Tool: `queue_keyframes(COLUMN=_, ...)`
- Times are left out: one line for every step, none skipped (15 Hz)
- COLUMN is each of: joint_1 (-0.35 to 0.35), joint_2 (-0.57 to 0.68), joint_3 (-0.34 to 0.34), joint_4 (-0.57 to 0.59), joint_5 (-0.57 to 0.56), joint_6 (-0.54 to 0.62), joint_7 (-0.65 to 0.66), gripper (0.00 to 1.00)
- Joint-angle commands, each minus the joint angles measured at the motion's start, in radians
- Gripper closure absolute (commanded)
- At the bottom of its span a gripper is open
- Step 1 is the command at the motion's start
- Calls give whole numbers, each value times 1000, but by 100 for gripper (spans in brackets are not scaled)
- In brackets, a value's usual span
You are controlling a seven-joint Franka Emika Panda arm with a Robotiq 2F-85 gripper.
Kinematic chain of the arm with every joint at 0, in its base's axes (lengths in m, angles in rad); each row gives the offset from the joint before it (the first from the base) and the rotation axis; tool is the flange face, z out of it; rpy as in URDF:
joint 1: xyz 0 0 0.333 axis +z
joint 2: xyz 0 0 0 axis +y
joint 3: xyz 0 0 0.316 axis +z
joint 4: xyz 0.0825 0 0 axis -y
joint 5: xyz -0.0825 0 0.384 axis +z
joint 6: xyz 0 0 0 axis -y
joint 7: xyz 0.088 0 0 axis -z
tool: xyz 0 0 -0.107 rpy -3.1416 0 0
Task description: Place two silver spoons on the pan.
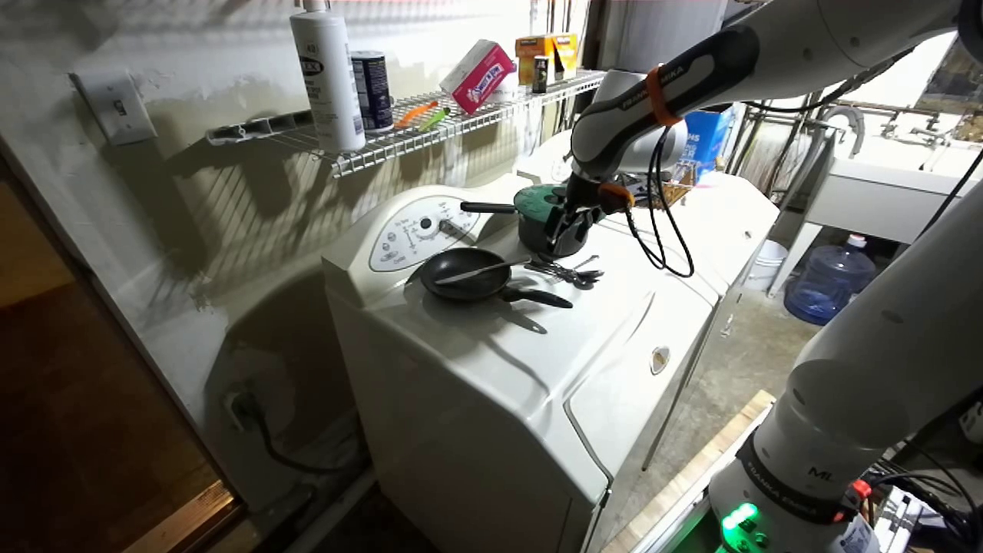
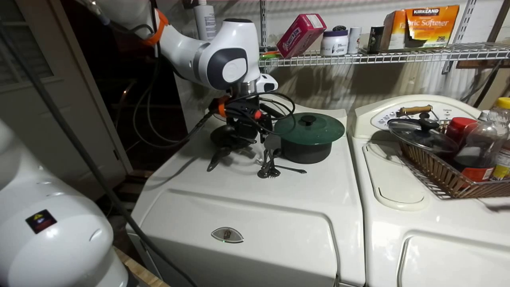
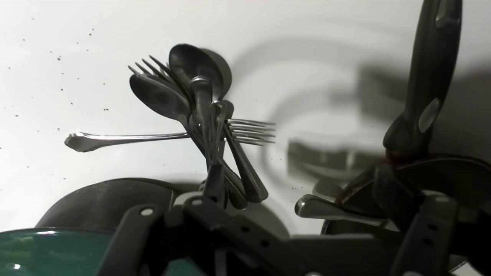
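Note:
The black pan (image 1: 461, 288) sits on the white machine top, its handle pointing outward; it also shows in an exterior view (image 2: 221, 137) and at the right of the wrist view (image 3: 452, 165). A slim silver utensil (image 1: 485, 270) lies across the pan; its handle end (image 3: 312, 206) sticks out past the rim. I cannot tell if it is a spoon. Two dark silver spoons lie in the cutlery pile, one bowl upper (image 3: 195, 65), one lower left (image 3: 155, 96), mixed with forks. My gripper (image 3: 303, 188) is open and empty above, one finger over the pile's handles, one over the pan.
A dark pot (image 2: 306, 153) with a green lid (image 2: 322, 129) stands close beside the pile. A wire shelf (image 2: 382, 58) with boxes and bottles runs along the wall above. A basket (image 2: 438, 171) of bottles stands on the neighbouring machine. Cables (image 1: 653, 238) hang from the wrist.

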Motion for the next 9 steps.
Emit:
queue_keyframes(joint_1=-7, joint_2=10, joint_3=-22, joint_4=-3, joint_5=48, joint_6=9, joint_7=-49, gripper=0)
queue_keyframes(joint_1=-13, joint_2=17, joint_3=-30, joint_4=-3, joint_5=45, joint_6=17, joint_7=-55, gripper=0)
queue_keyframes(joint_1=-15, joint_2=22, joint_3=-39, joint_4=-3, joint_5=48, joint_6=13, joint_7=-70, gripper=0)
queue_keyframes(joint_1=-16, joint_2=26, joint_3=-48, joint_4=-3, joint_5=59, joint_6=7, joint_7=-84, gripper=0)
queue_keyframes(joint_1=-21, joint_2=33, joint_3=-54, joint_4=-8, joint_5=51, joint_6=20, joint_7=-96, gripper=0)
queue_keyframes(joint_1=-26, joint_2=41, joint_3=-59, joint_4=-9, joint_5=49, joint_6=24, joint_7=-104, gripper=0)
queue_keyframes(joint_1=-30, joint_2=50, joint_3=-63, joint_4=-11, joint_5=45, joint_6=36, joint_7=-114, gripper=0)
queue_keyframes(joint_1=-33, joint_2=60, joint_3=-64, joint_4=-12, joint_5=42, joint_6=51, joint_7=-120, gripper=0)
queue_keyframes(joint_1=-35, joint_2=72, joint_3=-63, joint_4=-12, joint_5=36, joint_6=72, joint_7=-124, gripper=12)
